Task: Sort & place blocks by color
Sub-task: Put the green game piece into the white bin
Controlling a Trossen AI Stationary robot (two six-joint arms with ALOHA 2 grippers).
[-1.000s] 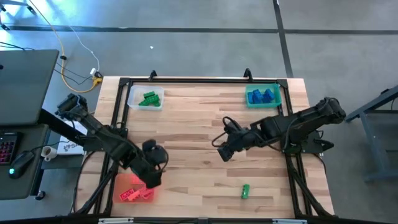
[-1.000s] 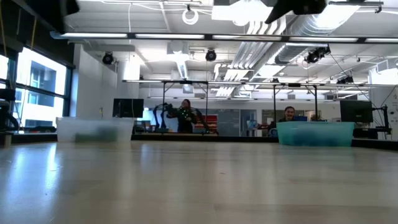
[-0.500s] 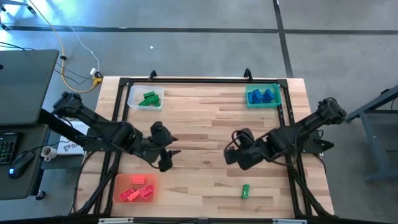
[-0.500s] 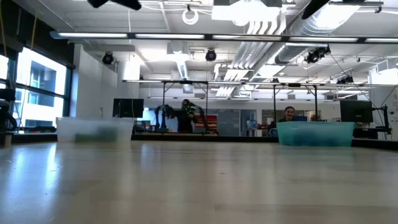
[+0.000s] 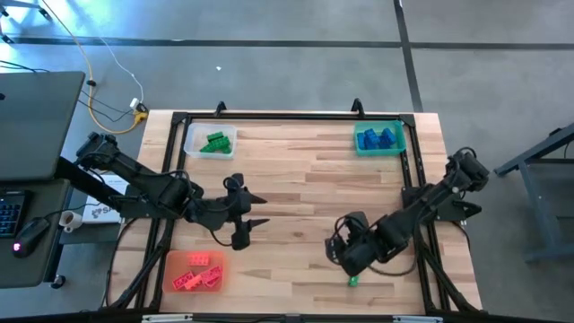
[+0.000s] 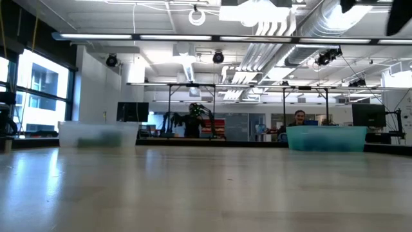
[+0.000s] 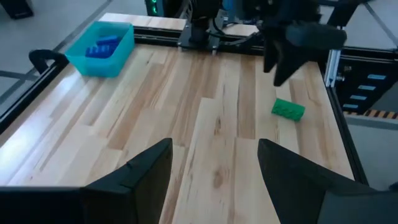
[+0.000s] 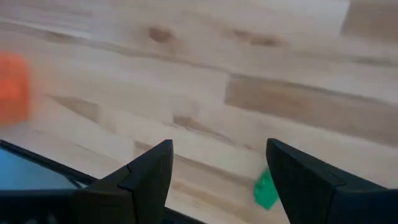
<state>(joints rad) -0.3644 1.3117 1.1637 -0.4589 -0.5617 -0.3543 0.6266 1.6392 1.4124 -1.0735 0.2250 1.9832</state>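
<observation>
Green is the colour of the one loose block (image 5: pixel 353 281), which lies on the wooden table (image 5: pixel 305 179) near its near edge, right of centre. The right gripper (image 5: pixel 347 261) hangs just above and beside it, fingers spread and empty; this posture suits a descent onto the block, judged as the step in hand. The left gripper (image 5: pixel 254 209) hovers over the table left of centre, fingers also spread, holding nothing, and appears to be waiting.

Sorted blocks already occupy three containers:
- Red blocks (image 5: pixel 193 276) in the orange tray (image 5: pixel 216 269) at the near left.
- Green blocks (image 5: pixel 215 141) in the clear tray (image 5: pixel 193 142) at the far left.
- Blue blocks (image 5: pixel 380 138) in the teal tray (image 5: pixel 360 140) at the far right.

Trays sit at the table's edges, probably to keep the centre free for arm travel. No brand, label or writing is legible.
</observation>
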